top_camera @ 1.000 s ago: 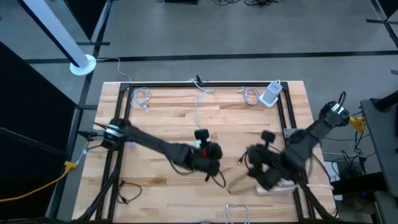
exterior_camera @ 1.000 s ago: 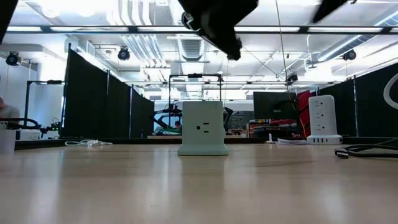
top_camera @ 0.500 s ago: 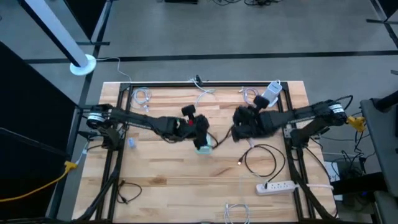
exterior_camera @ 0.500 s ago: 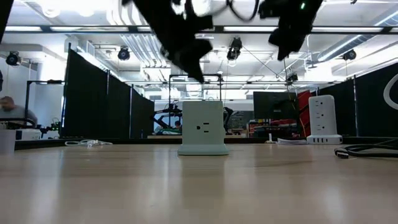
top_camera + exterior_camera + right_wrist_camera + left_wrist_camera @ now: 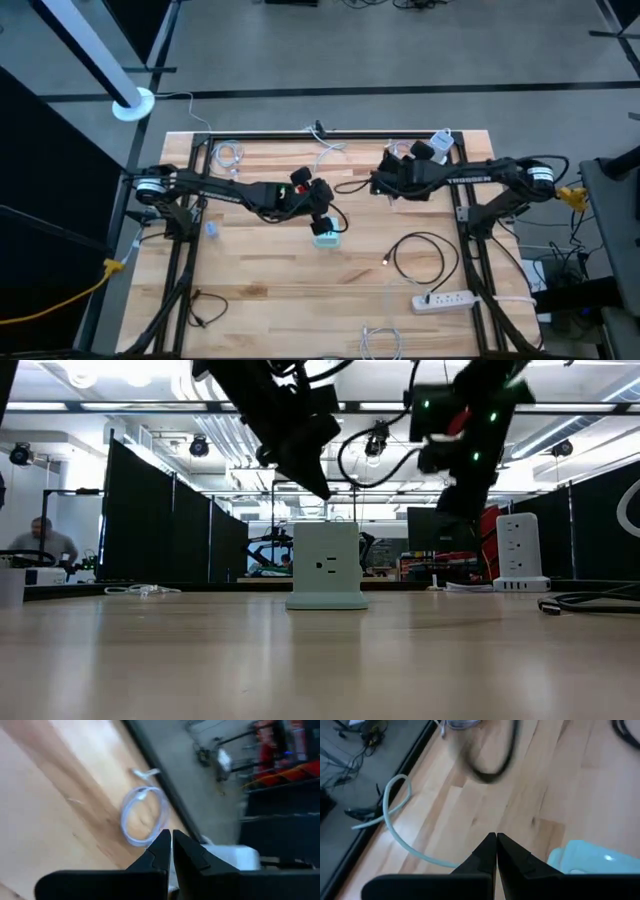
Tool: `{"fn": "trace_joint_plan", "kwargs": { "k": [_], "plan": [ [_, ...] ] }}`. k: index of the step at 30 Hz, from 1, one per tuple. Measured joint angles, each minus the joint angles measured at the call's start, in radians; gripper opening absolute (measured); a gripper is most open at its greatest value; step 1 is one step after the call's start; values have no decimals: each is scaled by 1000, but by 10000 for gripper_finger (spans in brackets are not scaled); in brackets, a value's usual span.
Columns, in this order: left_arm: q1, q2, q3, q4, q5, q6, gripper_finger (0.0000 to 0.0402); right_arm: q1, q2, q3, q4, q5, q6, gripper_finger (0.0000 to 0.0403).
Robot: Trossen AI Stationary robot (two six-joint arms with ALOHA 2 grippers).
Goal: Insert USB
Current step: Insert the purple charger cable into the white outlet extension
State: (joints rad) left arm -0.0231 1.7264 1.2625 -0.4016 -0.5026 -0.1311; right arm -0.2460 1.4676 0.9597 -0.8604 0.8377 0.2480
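Beside the charger cube point(image 5: 326, 238), both arms hover empty: left gripper point(image 5: 322, 212) just above it, right gripper point(image 5: 383, 183) toward the far edge, fingers clenched on nothing. No USB plug is grasped yet; the black cable point(image 5: 420, 257) lies nearer the power strip point(image 5: 445, 299). Next comes reaching for the pale coiled cable.

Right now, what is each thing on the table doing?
Left tool: shut, empty, above the cube.
Right tool: shut, empty, near the tower.
Cube: standing mid-table, nothing plugged in on the side the low view shows.
Tower: standing at the far right corner.
Black cable: looped, lying loose.
Power strip: flat on the table.
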Motion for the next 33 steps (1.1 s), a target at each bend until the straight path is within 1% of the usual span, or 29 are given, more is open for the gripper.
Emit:
{"fn": "trace_joint_plan", "kwargs": {
  "k": [2, 4, 5, 9, 11, 12, 16, 19, 23, 29, 33],
  "plan": [
    [1, 0, -2, -9, 0, 31, 0, -56, 0, -29, 106, -134, -88, 9],
    [1, 0, -5, -31, 0, 42, 0, -120, 1, -38, 146, -268, -144, 20],
    [1, -1, -8, -37, 2, 43, 0, -152, 2, -37, 160, -306, -159, 28],
    [0, -1, -36, -59, 27, 43, 0, -273, 1, -16, 156, -332, -199, 72],
    [0, -1, -58, -60, 38, 39, 0, -328, 2, -3, 156, -363, -238, 96],
    [0, -1, -69, -59, 49, 36, 0, -356, 6, 4, 156, -392, -259, 108],
    [0, -1, -127, -34, 77, 17, 0, -454, 30, 24, 157, -569, -354, 147],
    [-1, -1, -166, 8, 80, -1, 0, -508, 58, 36, 161, -608, -382, 165],
    [-2, -1, -202, 62, 109, -3, 0, -555, 102, 37, 152, -601, -410, 173],
    [-2, -1, -213, 162, 110, 46, 0, -571, 183, 35, 123, -613, -451, 174],
    [-2, -1, -213, 217, 110, 73, 0, -571, 212, 35, 130, -630, -471, 174]
  ]
}}
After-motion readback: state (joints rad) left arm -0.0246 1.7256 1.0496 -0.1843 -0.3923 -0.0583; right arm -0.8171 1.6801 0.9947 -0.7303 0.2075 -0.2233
